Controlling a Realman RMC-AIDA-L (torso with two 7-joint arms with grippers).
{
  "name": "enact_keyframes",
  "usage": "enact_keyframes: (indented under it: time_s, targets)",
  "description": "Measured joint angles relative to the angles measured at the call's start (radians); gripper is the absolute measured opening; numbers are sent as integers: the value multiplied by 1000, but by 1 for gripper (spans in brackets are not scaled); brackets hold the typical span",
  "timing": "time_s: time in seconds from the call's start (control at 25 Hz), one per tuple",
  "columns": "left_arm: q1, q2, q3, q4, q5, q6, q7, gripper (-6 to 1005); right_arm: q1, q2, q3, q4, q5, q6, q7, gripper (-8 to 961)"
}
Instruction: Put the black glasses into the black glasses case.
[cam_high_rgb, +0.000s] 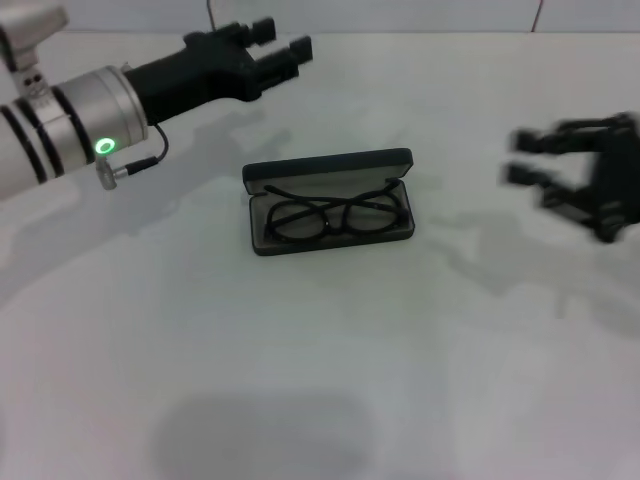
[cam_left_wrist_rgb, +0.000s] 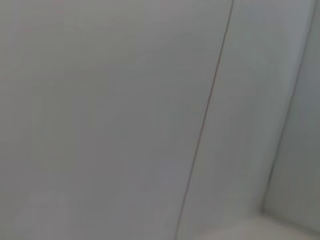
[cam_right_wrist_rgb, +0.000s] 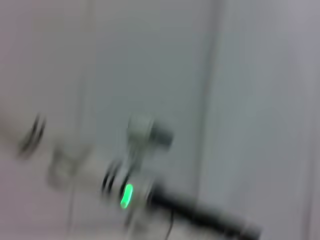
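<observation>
Black glasses (cam_high_rgb: 335, 217) lie folded inside the open black glasses case (cam_high_rgb: 330, 202) mid-table — placement looks done, lid up — left gripper (cam_high_rgb: 279, 50) raised behind it, fingers apart, empty; right gripper (cam_high_rgb: 535, 165) well aside, fingers spread.

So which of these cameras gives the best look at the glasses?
The head view: the black glasses lie in plain sight inside the open black glasses case on the table. The left wrist view shows only a pale blank surface, and the right wrist view shows neither glasses nor case.
</observation>
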Motion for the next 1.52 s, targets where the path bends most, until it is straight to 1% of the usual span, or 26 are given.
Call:
enact_keyframes:
  time_s: [0.04,0.08,0.16,0.2,0.24,0.28,0.32,0.44,0.48,0.56,0.72,0.76,0.96,1.08,1.16,1.36,1.4,1.44,1.52]
  targets:
    - [-12,4,0,0,41,-17,-33,657,17,-12,85,73,0,-62,-2,282]
    - [-24,7,0,0,82,-32,-70,658,30,-32,178,160,1,-128,-8,282]
    - [-41,8,0,1,154,-56,-110,658,32,-56,281,261,6,-194,-35,284]
    - [-49,8,1,1,186,-64,-121,658,23,-58,310,284,8,-209,-51,285]
    - [-56,6,1,2,222,-66,-124,658,10,-56,333,295,10,-220,-65,285]
    - [-64,3,1,2,244,-68,-128,658,-20,-39,353,272,10,-225,-78,286]
    - [-73,0,2,2,270,-73,-134,658,-20,-39,353,272,10,-225,-78,287]
    - [-101,-12,3,2,341,-103,-160,659,-43,-16,356,235,10,-222,-88,289]
    - [-110,-17,3,3,364,-114,-165,659,-44,-11,356,231,9,-220,-93,356]
    - [-123,-24,3,3,397,-134,-172,659,-40,-8,354,231,7,-219,-101,491]
    - [-139,-28,21,-1,440,-189,-208,660,-30,-5,342,232,-3,-220,-107,677]
    - [-138,-29,32,0,442,-193,-209,660,-28,-5,342,232,-7,-220,-107,723]
    - [-116,-30,98,4,435,-189,-173,660,-21,-3,343,230,-17,-209,-107,745]
    - [-83,-38,118,0,431,-186,-85,661,-14,-3,344,235,-21,-194,-107,750]
    - [-66,-42,125,-4,396,-179,-19,661,-11,-2,342,236,-24,-186,-107,750]
    - [-32,-40,159,-9,272,-155,87,661,2,2,333,235,-42,-169,-108,751]
    - [-32,-40,159,-9,272,-155,87,662,5,3,329,233,-46,-166,-108,751]
    - [-9,-39,161,-5,181,-83,163,662,8,5,323,230,-48,-164,-108,751]
    - [16,-36,161,-2,86,23,237,662,14,7,307,228,-48,-162,-108,751]
